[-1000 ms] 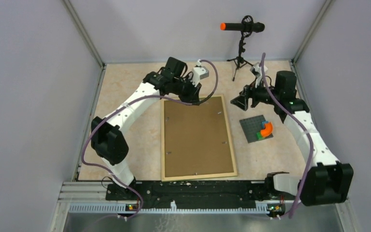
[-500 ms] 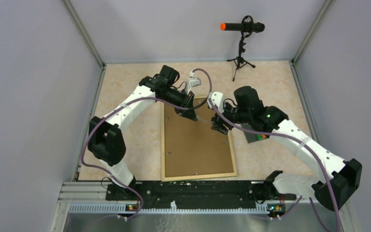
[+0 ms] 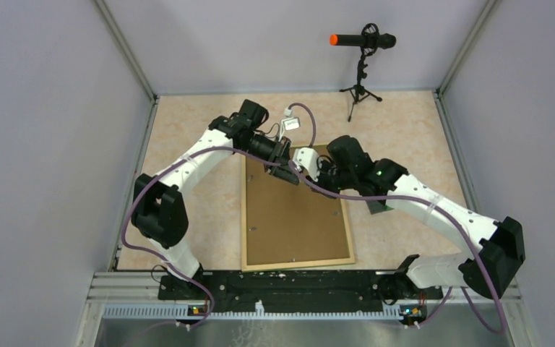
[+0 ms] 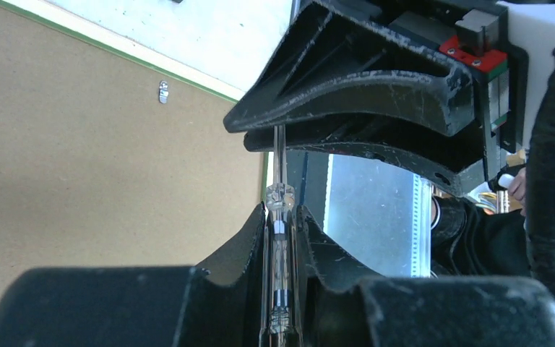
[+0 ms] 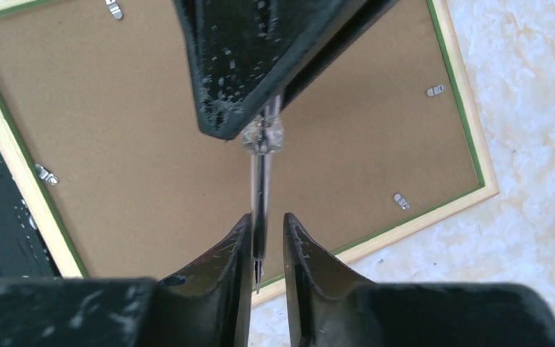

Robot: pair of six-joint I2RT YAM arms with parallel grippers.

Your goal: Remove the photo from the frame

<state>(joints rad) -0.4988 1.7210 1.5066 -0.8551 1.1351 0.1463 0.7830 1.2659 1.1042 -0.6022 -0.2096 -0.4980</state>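
Note:
The frame (image 3: pixel 296 217) lies face down on the table, its brown fibreboard back (image 5: pixel 152 144) up, inside a thin green line and a light wood edge. The photo is hidden beneath it. My left gripper (image 3: pixel 283 172) hovers over the frame's far end, shut on the clear handle of a small screwdriver (image 4: pixel 280 199). My right gripper (image 5: pixel 267 220) meets it tip to tip. Its jaws stand narrowly open around the metal shaft (image 5: pixel 260 188), which rests against one finger (image 5: pixel 242 238) with a gap on the other side. The left wrist view shows the right gripper (image 4: pixel 260 134) at the shaft's end.
Small metal turn clips (image 5: pixel 401 201) dot the backing near its edges. A grey baseplate (image 3: pixel 379 206) peeks out under the right forearm. A microphone on a tripod (image 3: pixel 361 43) stands at the back. Grey walls close in on both sides.
My right arm swung left from beside the baseplate to over the frame and narrowed its jaws around the screwdriver's shaft. My left gripper shifted slightly, still holding the handle.

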